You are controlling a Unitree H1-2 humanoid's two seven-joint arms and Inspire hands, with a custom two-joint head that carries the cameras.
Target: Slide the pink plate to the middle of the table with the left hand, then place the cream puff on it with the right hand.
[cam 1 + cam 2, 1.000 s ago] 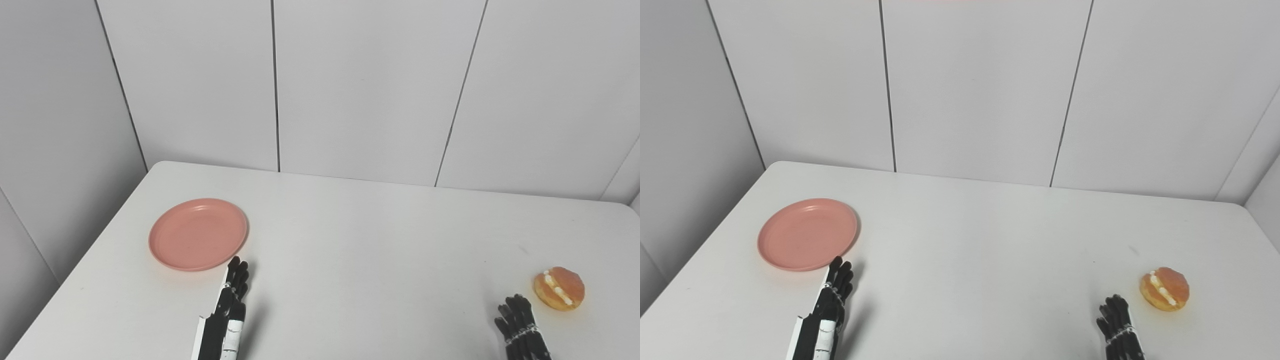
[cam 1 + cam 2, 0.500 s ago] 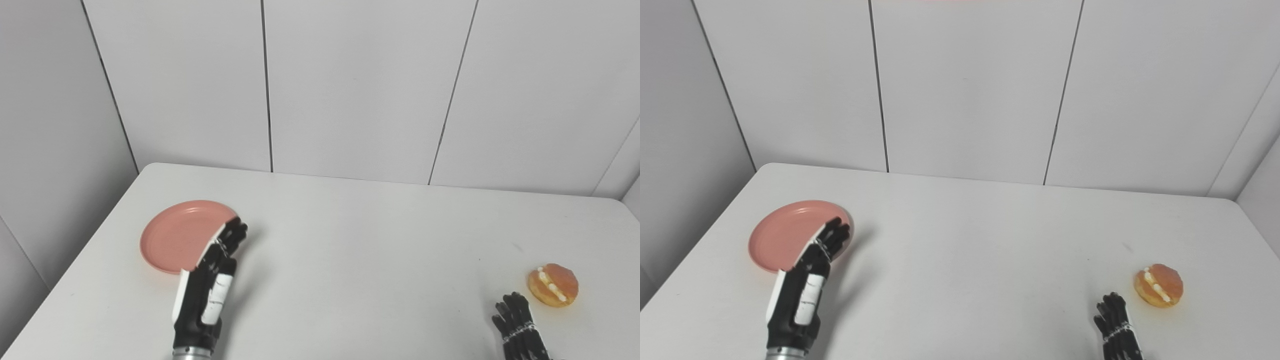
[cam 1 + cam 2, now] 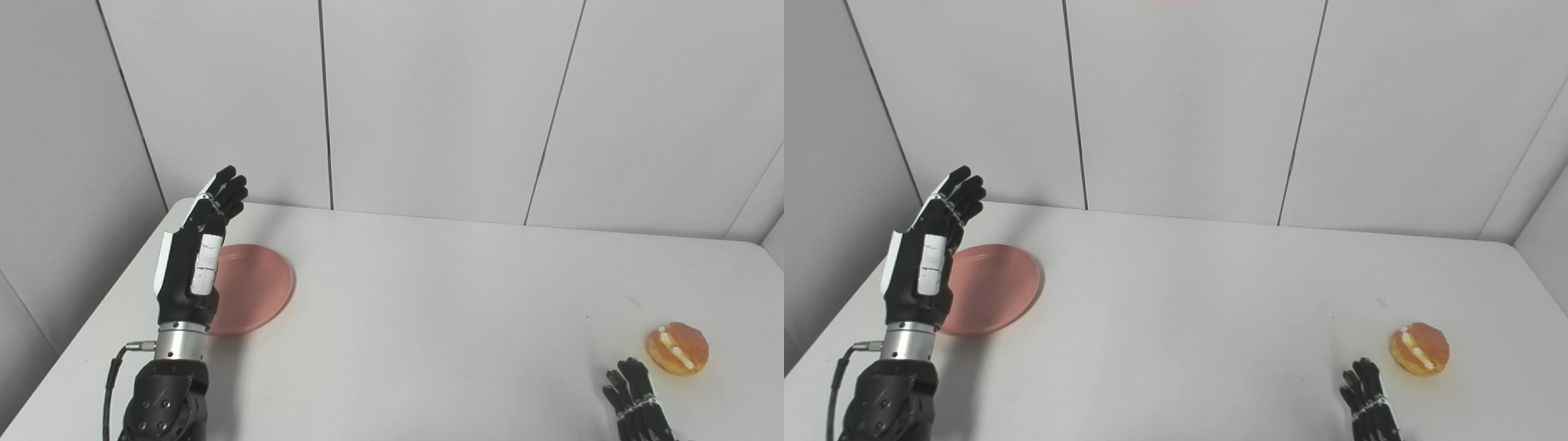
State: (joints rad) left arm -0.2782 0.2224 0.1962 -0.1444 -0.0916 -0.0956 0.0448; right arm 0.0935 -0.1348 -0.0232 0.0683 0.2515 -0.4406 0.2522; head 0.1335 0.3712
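The right robot hand [image 3: 637, 401] sits lowest in view, at the near edge of the white tabletop [image 3: 429, 318] on the right side, with only its dark fingers [image 3: 1363, 386] showing above the bottom of the picture. They lie close together, pointing away from the robot, and hold nothing; whether they are fully closed cannot be told from so little of the hand. Just beyond and to the right of those fingers lies the cream puff [image 3: 680, 348], golden brown with a line of white cream across it, resting on the tabletop near the right edge and apart from the hand.

On the left side, the left arm [image 3: 162, 398] rises from the bottom edge, dark at the forearm with a metal wrist ring and a thin cable looping beside it. The left robot hand [image 3: 195, 263] stands raised above the tabletop, black with white panels on its back, its fingers [image 3: 958, 193] stretched out and slightly spread, pointing up and away. It grips nothing. From both head views it covers the left part of the pink plate [image 3: 257, 288], which lies flat on the tabletop toward the left side, well apart from the cream puff. Whether the hand touches the plate cannot be told.

Behind the tabletop stand plain pale wall panels [image 3: 429, 104] with dark vertical seams.
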